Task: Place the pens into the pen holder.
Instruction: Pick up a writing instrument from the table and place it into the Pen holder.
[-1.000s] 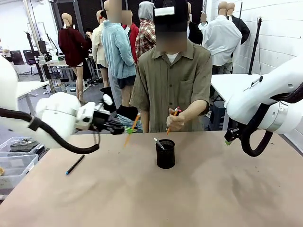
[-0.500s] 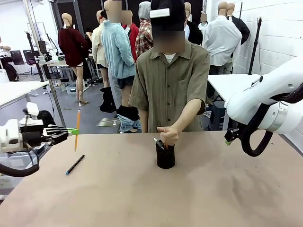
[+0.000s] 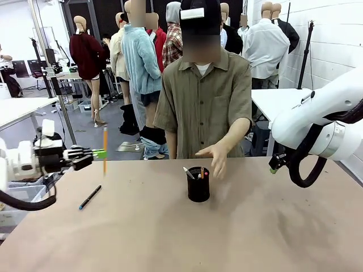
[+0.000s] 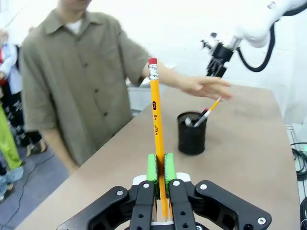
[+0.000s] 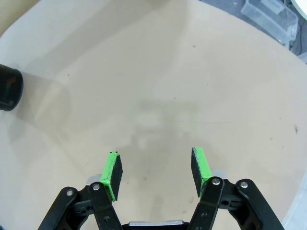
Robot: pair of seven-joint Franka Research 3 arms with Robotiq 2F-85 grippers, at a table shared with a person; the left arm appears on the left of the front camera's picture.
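Person's hand [image 3: 214, 154] lifted off the pen holder [image 3: 198, 184] (whitish pen [image 3: 188, 172] and orange pencil [image 3: 202, 171] inside), well right of the left pincer [image 3: 100, 153], which stayed pinched on the upright yellow pencil [image 3: 105, 148]. Black pen [image 3: 90, 197] lay on the counter [image 3: 170, 238] just below it. Right pincer [image 5: 155, 158] hung spread, empty.

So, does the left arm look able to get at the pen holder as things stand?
Probably not cleanly yet: the person's hand hovers close over the pen holder. The left arm, jaws shut on the pencil, otherwise has bare table ahead.
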